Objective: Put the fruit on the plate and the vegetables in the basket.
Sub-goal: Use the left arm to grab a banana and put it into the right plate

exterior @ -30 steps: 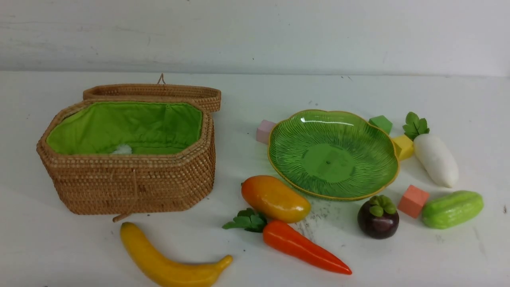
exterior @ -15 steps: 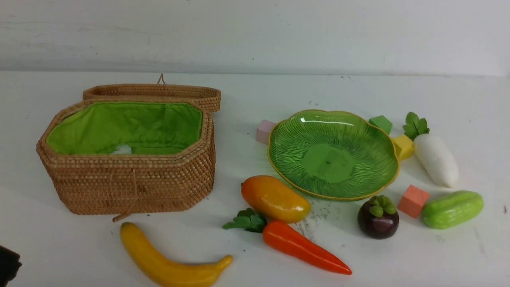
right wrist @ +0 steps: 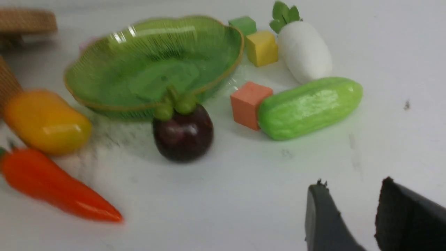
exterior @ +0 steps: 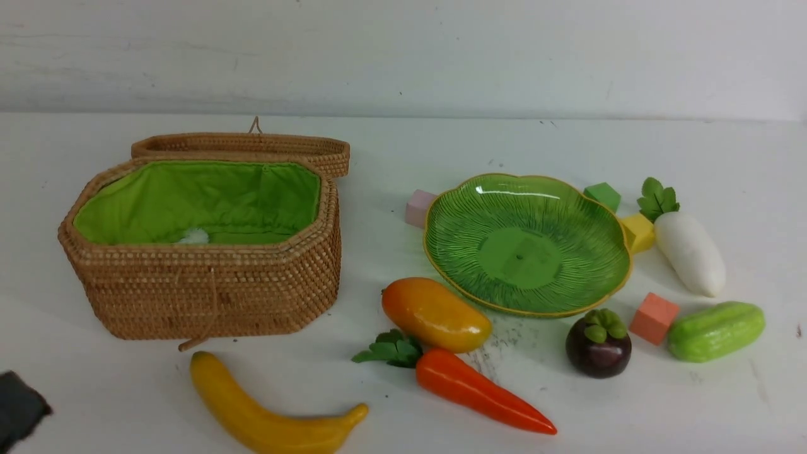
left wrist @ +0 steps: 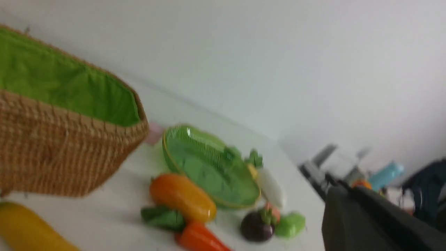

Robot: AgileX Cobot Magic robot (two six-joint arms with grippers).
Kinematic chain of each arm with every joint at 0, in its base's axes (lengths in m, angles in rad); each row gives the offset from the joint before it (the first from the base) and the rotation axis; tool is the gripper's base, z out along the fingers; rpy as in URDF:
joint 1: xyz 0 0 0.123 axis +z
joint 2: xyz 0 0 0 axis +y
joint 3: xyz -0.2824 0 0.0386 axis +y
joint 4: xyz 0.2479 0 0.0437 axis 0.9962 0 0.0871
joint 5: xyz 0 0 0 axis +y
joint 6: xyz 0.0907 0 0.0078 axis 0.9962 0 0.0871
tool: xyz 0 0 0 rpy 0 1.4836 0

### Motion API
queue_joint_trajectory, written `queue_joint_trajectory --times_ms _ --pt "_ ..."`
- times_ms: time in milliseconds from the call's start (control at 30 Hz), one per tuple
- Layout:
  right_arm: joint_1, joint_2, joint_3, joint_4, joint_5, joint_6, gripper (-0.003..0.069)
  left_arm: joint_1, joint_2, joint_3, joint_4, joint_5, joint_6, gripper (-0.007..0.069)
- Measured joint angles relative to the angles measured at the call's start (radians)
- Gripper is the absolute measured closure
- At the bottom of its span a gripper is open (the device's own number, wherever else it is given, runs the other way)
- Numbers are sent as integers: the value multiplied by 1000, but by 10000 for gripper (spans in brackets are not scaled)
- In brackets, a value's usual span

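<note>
Fruit lies on the table [exterior: 391,145], outside the plate [exterior: 526,252].

In the front view the banana [exterior: 265,416] is before the open basket [exterior: 202,296]. The mango [exterior: 435,314] sits just beside the plate's near rim, with the carrot [exterior: 479,391] in front of it. The mangosteen [exterior: 597,347] is at the rim's right. The radish [exterior: 690,252] and cucumber [exterior: 715,331] lie right of the plate, with an orange cube [exterior: 654,317] just beside the cucumber. Only a dark corner of the left gripper [exterior: 19,410] shows, low at the left edge, well left of the banana.

The left wrist view is tilted and blurred. It shows that gripper as one dark mass, clenched on nothing, and it alone shows blurred clutter [left wrist: 383,174] past the table. The banana's end is at the frame's edge, apart from the gripper.

Only the right wrist view shows the right gripper [right wrist: 359,212]. It is low over bare table with its fingers [right wrist: 320,216] parted and grasping nothing. The mangosteen and cucumber are the nearest things ahead, both well apart from it.
</note>
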Motion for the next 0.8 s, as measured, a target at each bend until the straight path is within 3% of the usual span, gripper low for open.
queue_joint_trajectory --times_ms 167,300,367,467,567,600,800 --pt "0 0 0 172 -198 171 419 0 252 -125 53 257 3 638" --pt "0 0 0 203 -286 240 422 0 417 -157 74 253 4 638" --pt "3 0 -23 204 -242 277 427 0 471 -163 74 223 29 638" --pt "36 16 -142 187 -59 289 438 0 537 -185 74 223 139 638" --pt "96 78 -291 166 154 219 447 0 585 -225 74 278 239 638" --pt "155 144 -442 166 335 111 455 0 618 -260 80 317 282 638" --pt "327 342 -783 232 826 -144 461 -51 752 -396 176 461 338 638"
